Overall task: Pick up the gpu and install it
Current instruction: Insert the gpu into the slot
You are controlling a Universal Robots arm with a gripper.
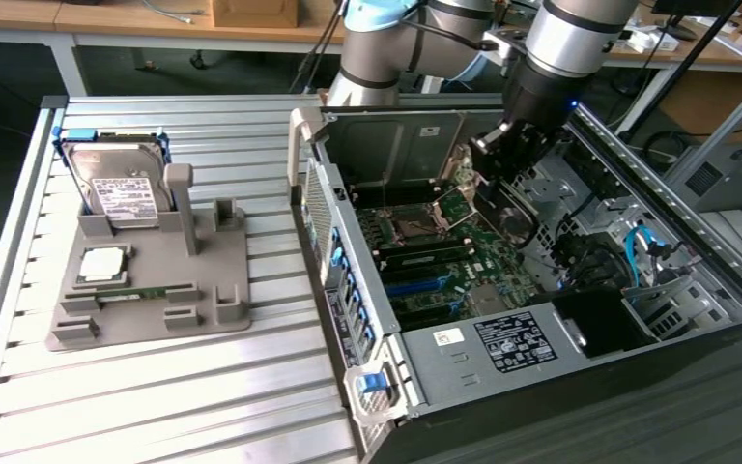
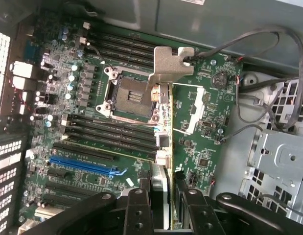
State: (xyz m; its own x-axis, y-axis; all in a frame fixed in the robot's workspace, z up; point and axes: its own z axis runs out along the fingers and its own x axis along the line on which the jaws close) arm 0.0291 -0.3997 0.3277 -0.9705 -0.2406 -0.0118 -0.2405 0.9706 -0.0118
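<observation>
The gpu [image 2: 161,147] is a thin card seen edge-on, with its silvery metal bracket [image 2: 168,63] at the far end. My gripper [image 2: 163,198] is shut on it, one black finger [image 2: 136,205] on each flat side. The card hangs above the green motherboard [image 2: 82,98], beside the empty CPU socket [image 2: 129,95] and apart from the blue slot [image 2: 82,164]. In the exterior view my gripper [image 1: 506,164] reaches down into the open computer case [image 1: 345,242], over the motherboard [image 1: 436,261].
On the slatted table at the exterior view's left stands a grey holder [image 1: 152,300] with a hard drive [image 1: 120,188], a CPU [image 1: 100,263] and a memory stick [image 1: 139,290]. Loose cables [image 2: 268,98] and a metal drive cage [image 2: 283,166] lie beside the board.
</observation>
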